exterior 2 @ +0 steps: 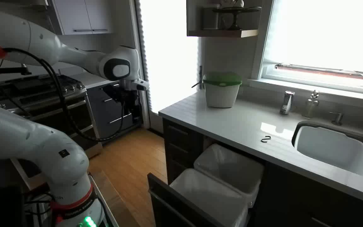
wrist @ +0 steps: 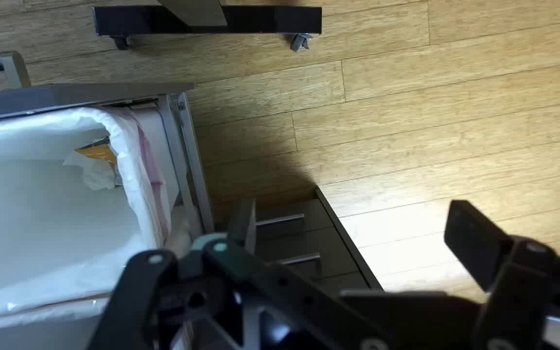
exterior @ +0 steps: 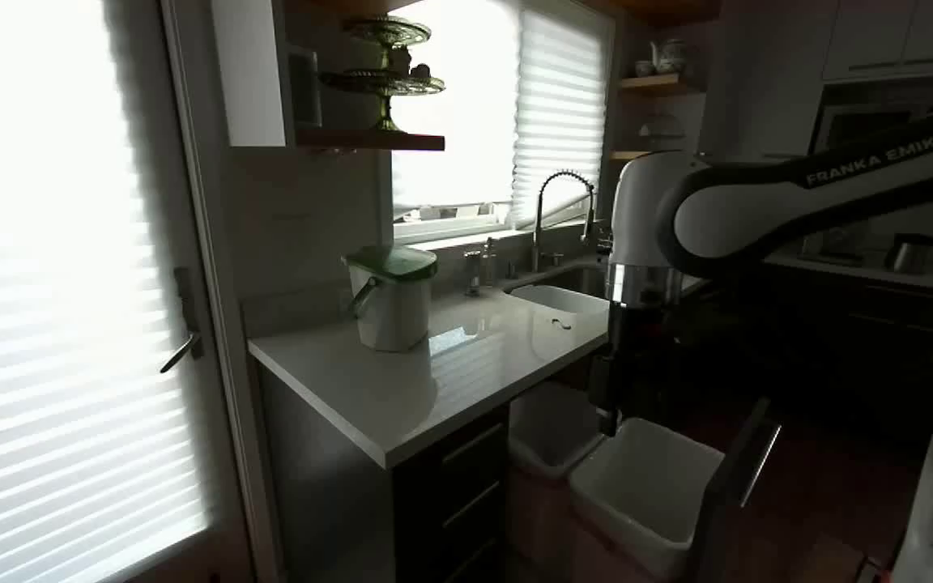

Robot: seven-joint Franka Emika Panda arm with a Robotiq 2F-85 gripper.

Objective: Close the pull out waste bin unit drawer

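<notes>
The drawer (exterior 2: 171, 206) stood pulled out from under the counter (exterior 2: 247, 116), and the pincer (wrist: 353, 218) hung apart from it, its fingers (wrist: 477, 243) spread and empty, probably because pushing needed no grip.

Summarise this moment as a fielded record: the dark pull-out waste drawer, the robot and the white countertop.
target: dark flat-fronted pull-out waste drawer, open
inside: white rectangular front bin, matching white rear bin
rubbish: crumpled white and orange-brown scraps in the front bin
grasp: black two-finger gripper, open, holding nothing, apart from the drawer
surface: glossy white countertop bearing, among others, a white pail with green lid and a dark S-shaped hook
status: not yet closed
</notes>
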